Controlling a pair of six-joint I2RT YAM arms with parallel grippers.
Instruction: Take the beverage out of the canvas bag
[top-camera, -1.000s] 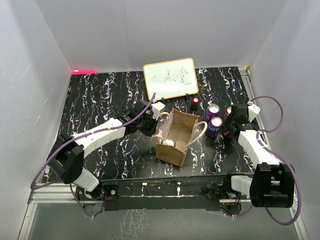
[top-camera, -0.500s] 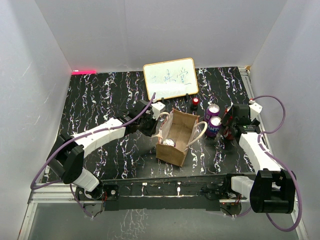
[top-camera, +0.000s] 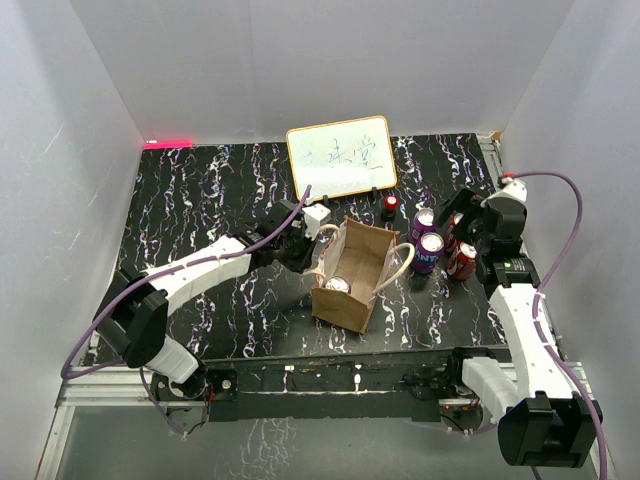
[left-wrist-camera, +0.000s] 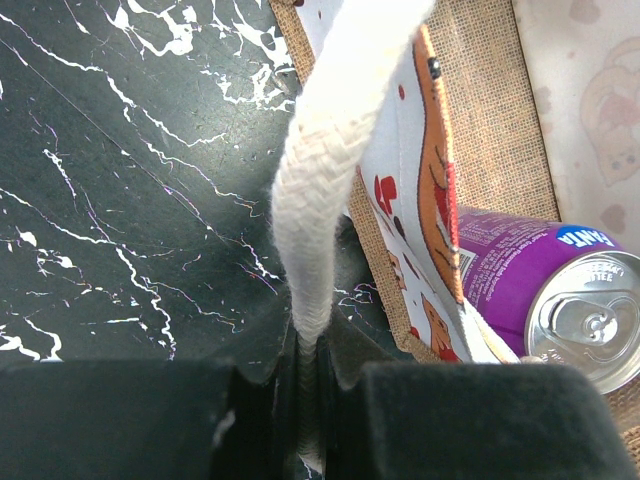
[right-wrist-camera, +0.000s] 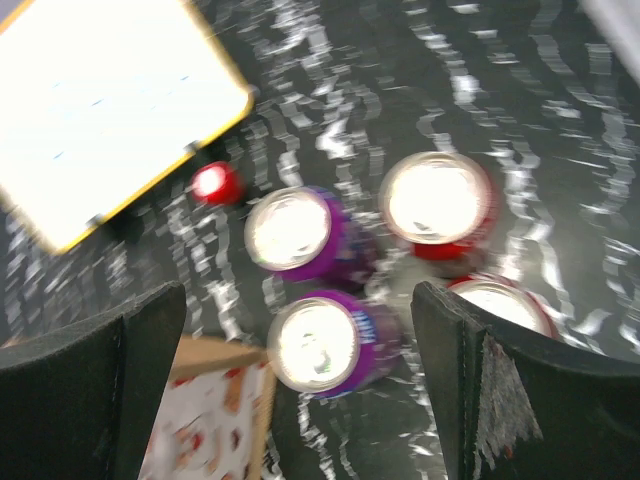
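Left claw (left-wrist-camera: 310, 375) pinches the pale handle (left-wrist-camera: 335, 140) of the canvas bag (top-camera: 352, 272) — purple can (left-wrist-camera: 545, 290) inside. Right claw (right-wrist-camera: 298, 310), spread wide, hovers above four cans (right-wrist-camera: 290, 232).

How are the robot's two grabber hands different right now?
The left gripper is shut, pinching the pale handle of the canvas bag; the right gripper is open and holds nothing. The left gripper is at the bag's side; the right gripper hangs above the cans standing on the table. Both have black fingers.
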